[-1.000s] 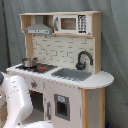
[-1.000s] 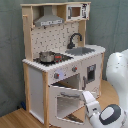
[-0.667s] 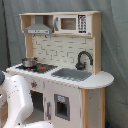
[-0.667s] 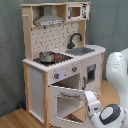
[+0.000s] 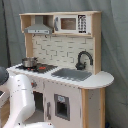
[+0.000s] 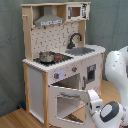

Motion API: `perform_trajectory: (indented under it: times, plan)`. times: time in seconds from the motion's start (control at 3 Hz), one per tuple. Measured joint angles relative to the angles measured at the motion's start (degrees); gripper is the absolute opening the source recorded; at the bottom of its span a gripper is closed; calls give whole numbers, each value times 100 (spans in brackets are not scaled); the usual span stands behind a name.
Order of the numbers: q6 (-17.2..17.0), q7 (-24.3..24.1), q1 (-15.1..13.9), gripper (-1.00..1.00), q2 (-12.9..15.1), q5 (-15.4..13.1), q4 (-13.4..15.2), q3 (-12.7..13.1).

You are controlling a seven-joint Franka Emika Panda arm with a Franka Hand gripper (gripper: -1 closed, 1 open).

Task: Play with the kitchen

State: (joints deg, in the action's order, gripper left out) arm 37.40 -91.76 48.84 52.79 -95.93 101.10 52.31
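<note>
Change since a second ago: arm has moved slightly; kitchen [image 5: 62, 70] holds the same place in both exterior views.

Kitchen: tall toy unit, white panels, light-wood frame, standing on wood floor [image 6: 15, 119] before grey curtain. White counter [image 5: 102, 79] with rounded end carries grey sink [image 5: 71, 74], black curved faucet [image 5: 83, 58], steel pot [image 6: 46, 56]. Oven door [image 6: 67, 102] hangs open.

Gripper [image 6: 95, 100]: just beside the open door's edge; fingers' state cannot be told.

Both exterior views soft, blurry, fine detail lost. Lighting even, diffuse, moderately bright. Faint shadow under range hood [image 5: 39, 29]. Small highlight on steel pot [image 6: 46, 56]. No edge distortion visible.
</note>
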Motion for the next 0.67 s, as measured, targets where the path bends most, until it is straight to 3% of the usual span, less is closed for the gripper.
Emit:
perform_trajectory:
  times: [0.67]
  plan:
    - [18,-754,-644,100,2,475,406,445]
